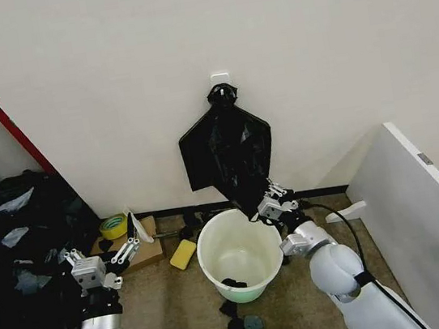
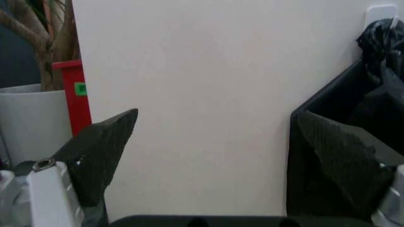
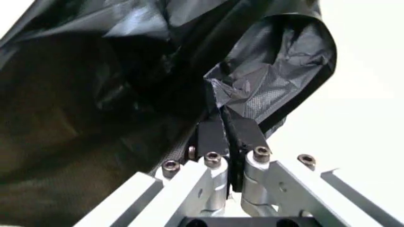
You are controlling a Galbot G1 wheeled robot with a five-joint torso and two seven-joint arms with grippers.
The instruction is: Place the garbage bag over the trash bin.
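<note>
My right gripper (image 1: 268,207) sits just right of the frame's centre in the head view, its fingers (image 3: 249,130) pressed together on a pinch of thin black film at the lower corner of the garbage bag (image 1: 226,151). In the right wrist view the plastic bunches and creases where the two dark pads meet, so I judge the hold to be firm but small. From there the bag rises toward the upper middle of the head view, where its knotted top hangs from a small white wall hook (image 1: 220,77) against the pale wall (image 1: 110,82).

Directly below my right gripper, at lower centre, stands the trash bin (image 1: 208,260), a round cream-white bucket with an open mouth and a dark scrap on its floor. The bag's lower edge hangs just above the bin's back rim.

My left gripper (image 1: 106,258) is at lower left of the head view, fingers spread wide and holding nothing; its wrist view looks between the two dark pads (image 2: 101,151) at the bare wall.

I judge the bag to be very light, limp and slippery, likely to cling to itself and to tear if tugged hard against the hook. The best hold would be on the open hem, one layer only, so the mouth can be spread over the rim
</note>
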